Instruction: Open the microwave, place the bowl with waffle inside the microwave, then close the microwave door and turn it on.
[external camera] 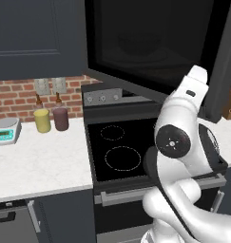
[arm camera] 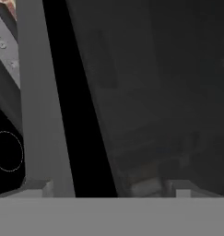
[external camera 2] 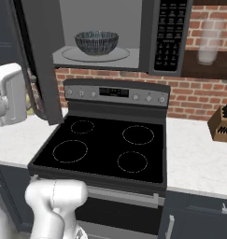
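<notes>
1. Left base view: my arm rises at 4 o'clock and reaches up in front of the door, which hangs swung out over the stove. Its black window takes the frame from 11 to 2 o'clock. A scale and 2 jars sit on the counter at 9 o'clock.

2. Right base view: the microwave stands open at 12 o'clock. The bowl sits on the turntable inside the cavity; I cannot see the waffle over its rim. The keypad is at 1 o'clock; its writing is too small to read. The stove's little display is also illegible. The door shows edge-on at 10 o'clock, with my white arm link just beside it at 9.

3. Hand view: the camera is pressed close to the door's dark glass, with its grey frame edge running from 12 down to 7 o'clock and a burner ring at 9. My gripper has its jaws spread wide and holds nothing.

4. My judgement: the bowl is placed, so closing the door is the step in hand. I would push flat on the outer face near its free edge, follow the hinge arc, and press until it latches.

5. I can read no brands or labels.
</notes>
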Tool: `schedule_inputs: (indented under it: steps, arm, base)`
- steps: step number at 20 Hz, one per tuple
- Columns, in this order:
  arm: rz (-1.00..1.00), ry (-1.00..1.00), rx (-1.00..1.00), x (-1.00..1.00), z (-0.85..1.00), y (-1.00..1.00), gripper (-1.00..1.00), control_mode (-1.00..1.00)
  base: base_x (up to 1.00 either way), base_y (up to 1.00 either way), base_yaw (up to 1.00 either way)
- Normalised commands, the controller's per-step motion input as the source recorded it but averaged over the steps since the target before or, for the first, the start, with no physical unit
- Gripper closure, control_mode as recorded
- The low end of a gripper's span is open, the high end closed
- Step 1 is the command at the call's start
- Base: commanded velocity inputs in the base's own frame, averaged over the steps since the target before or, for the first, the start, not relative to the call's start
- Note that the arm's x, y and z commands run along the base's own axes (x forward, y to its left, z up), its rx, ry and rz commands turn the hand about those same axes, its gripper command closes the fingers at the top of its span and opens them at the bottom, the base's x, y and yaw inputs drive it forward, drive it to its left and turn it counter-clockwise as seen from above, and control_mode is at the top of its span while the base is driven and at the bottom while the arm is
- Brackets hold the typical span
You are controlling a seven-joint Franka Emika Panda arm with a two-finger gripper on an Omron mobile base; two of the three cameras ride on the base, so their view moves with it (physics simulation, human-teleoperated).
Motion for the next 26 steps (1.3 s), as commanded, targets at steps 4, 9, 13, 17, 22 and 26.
schedule_inputs:
  steps: [4,9,13,17,22,26]
  arm:
    - [0.28,0.05,0.07,0.21,0.25,-0.44,-1.00,-1.00]
    - [0.27,0.13,0.03,0.42,0.04,-0.20,-1.00,-1.00]
    - [0.21,0.14,0.03,0.66,0.00,0.00,-1.00,-1.00]
    - [0.15,0.12,0.05,0.63,0.02,0.00,-1.00,-1.00]
    - [0.14,0.08,0.06,0.68,0.00,0.00,-1.00,-1.00]
    - [0.13,0.06,0.06,0.71,0.00,0.00,-1.00,-1.00]
  base:
    - [0.00,0.00,0.00]
    - [0.00,0.00,0.00]
    - [0.00,0.00,0.00]
    - [0.00,0.00,0.00]
    - [0.00,0.00,0.00]
    - [0.00,0.00,0.00]
